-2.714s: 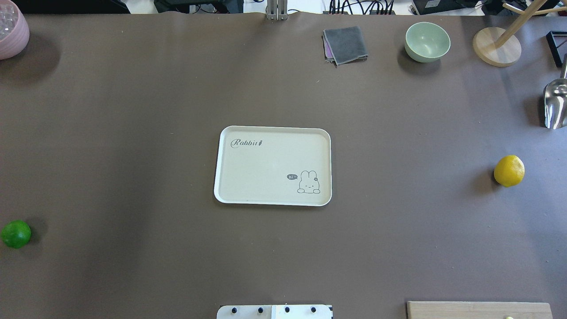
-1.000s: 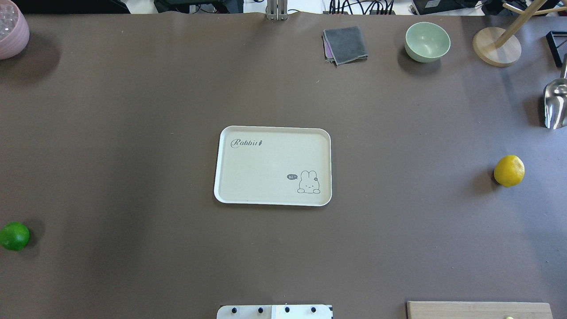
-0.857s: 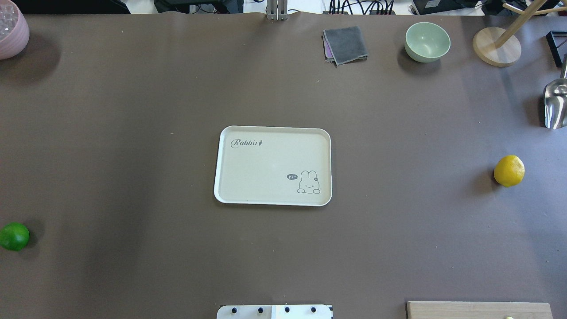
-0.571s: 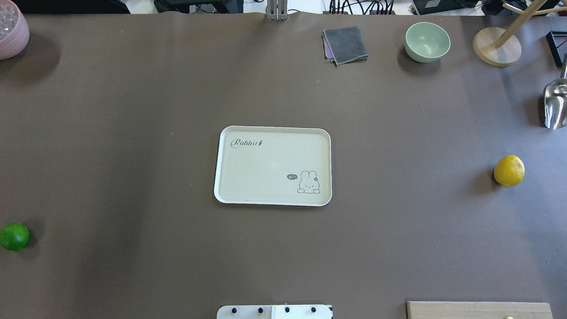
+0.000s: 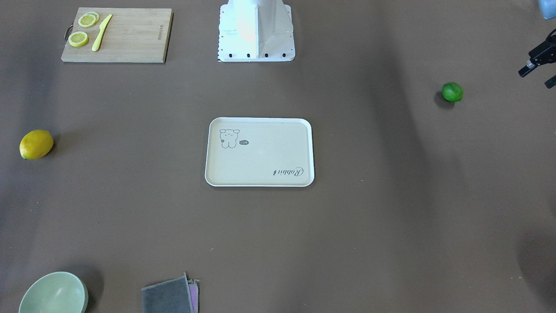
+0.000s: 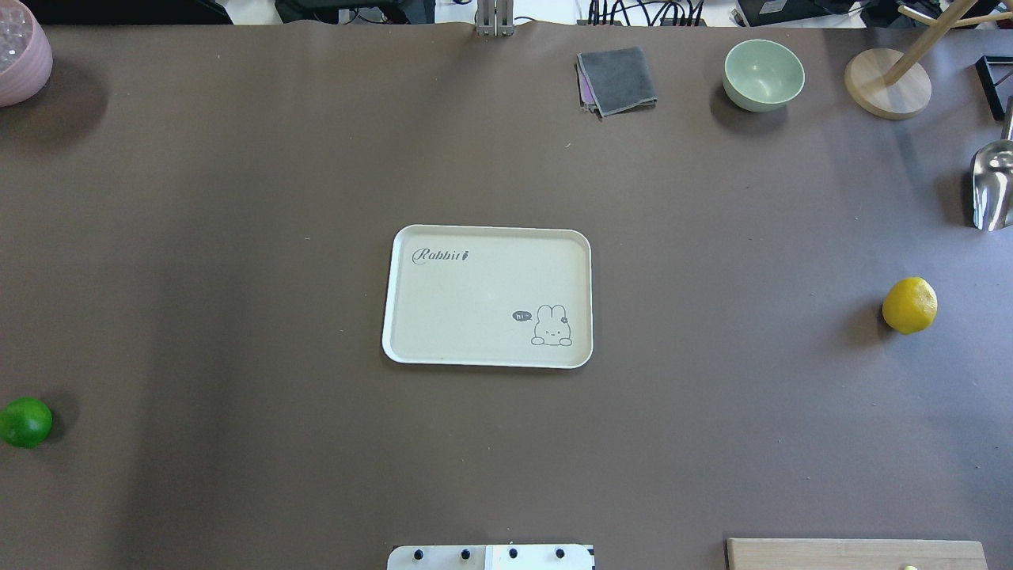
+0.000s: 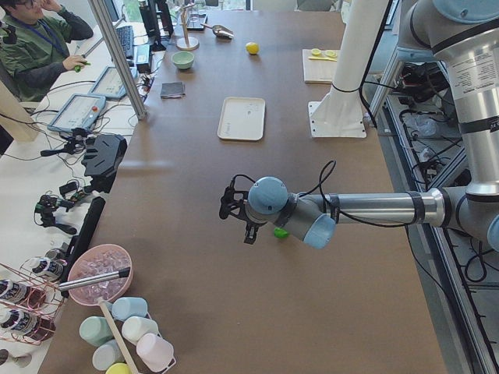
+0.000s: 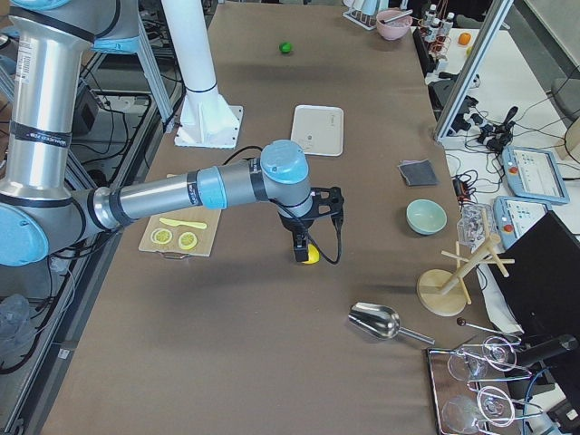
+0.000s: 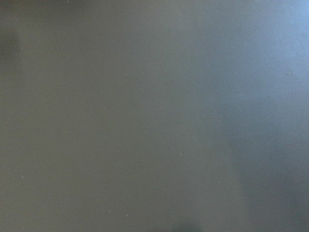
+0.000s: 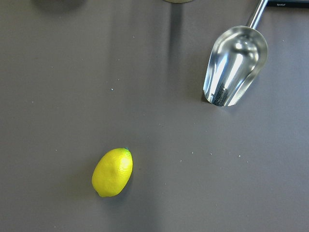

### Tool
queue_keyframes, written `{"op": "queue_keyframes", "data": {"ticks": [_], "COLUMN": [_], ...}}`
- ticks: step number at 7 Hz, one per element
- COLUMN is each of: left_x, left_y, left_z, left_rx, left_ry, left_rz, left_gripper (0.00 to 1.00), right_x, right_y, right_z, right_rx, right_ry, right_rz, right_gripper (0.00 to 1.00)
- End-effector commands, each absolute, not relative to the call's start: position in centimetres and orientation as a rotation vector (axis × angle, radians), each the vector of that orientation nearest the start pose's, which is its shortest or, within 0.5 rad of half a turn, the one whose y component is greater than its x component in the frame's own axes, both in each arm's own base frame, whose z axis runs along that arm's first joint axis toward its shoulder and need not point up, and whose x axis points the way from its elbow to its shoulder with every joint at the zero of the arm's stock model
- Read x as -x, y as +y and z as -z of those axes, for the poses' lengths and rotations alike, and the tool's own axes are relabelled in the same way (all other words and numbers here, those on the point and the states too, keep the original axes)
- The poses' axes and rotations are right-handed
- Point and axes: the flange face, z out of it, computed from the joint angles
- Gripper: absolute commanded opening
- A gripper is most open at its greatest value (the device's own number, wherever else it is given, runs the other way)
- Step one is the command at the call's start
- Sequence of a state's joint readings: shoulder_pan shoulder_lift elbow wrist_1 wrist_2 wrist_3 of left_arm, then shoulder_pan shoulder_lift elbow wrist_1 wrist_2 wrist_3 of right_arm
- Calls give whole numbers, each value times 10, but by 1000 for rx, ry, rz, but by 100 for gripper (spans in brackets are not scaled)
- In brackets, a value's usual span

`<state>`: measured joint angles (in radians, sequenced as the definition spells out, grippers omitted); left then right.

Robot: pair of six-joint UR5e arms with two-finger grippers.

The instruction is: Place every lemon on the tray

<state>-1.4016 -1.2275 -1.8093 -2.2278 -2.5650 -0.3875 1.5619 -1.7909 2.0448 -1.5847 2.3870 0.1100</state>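
Note:
The cream tray (image 6: 475, 297) with the "Rabbit" script lies mid-table with nothing on it. The green lemon (image 6: 25, 422) rests at the table's far left and also shows in the front view (image 5: 452, 92). The yellow lemon (image 6: 909, 305) rests at the far right. My left gripper (image 5: 536, 78) hovers beside the green lemon with its fingers apart and empty. My right gripper (image 8: 302, 237) hangs over the yellow lemon (image 10: 112, 172); it is open. The left wrist view shows only bare table.
A wooden cutting board (image 5: 126, 39) with lemon slices and a yellow knife lies near the robot base (image 5: 256, 30). A metal scoop (image 10: 236, 65), a green bowl (image 6: 763, 74), a grey cloth (image 6: 617, 79), a wooden stand (image 6: 886, 83) and a pink bowl (image 6: 20, 55) line the far edge.
The green lemon shifted slightly toward the left edge between the oldest frame and one second ago, and has lain still since. The tray and the yellow lemon have not moved.

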Motion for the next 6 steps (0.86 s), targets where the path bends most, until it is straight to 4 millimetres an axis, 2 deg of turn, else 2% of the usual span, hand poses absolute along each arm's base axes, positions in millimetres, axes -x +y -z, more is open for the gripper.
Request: {"op": "queue_keyframes", "data": {"ticks": [1,2,3,4,5,6], "left_x": [-67,-100,-120,-133,-150,-155], "left_y": [-354,-349,-340,-317,-307,-304], "left_z": [-617,-614,-613,-620,-630,-638], "left_rx": [-184,-168,-150,-149,-135,-127], "left_ry": [1009,1004,1009,1004,989,973], "left_rz": [-40,-24,-22,2,-3,-2], "left_gripper": [98,98,98,98,98,98], "right_x": [-57,-57,-57,-58,-58,-58], "right_y": [-400,-398,-398,-398,-397,-396], "right_z": [-522,-524,-524,-526,-527,-528], "right_rx": [-176,-174,-174,-174,-171,-170], "right_ry": [-821,-819,-813,-804,-803,-802], "right_rz": [3,2,1,-1,-2,-1], "right_gripper": [100,100,100,100,100,100]}}
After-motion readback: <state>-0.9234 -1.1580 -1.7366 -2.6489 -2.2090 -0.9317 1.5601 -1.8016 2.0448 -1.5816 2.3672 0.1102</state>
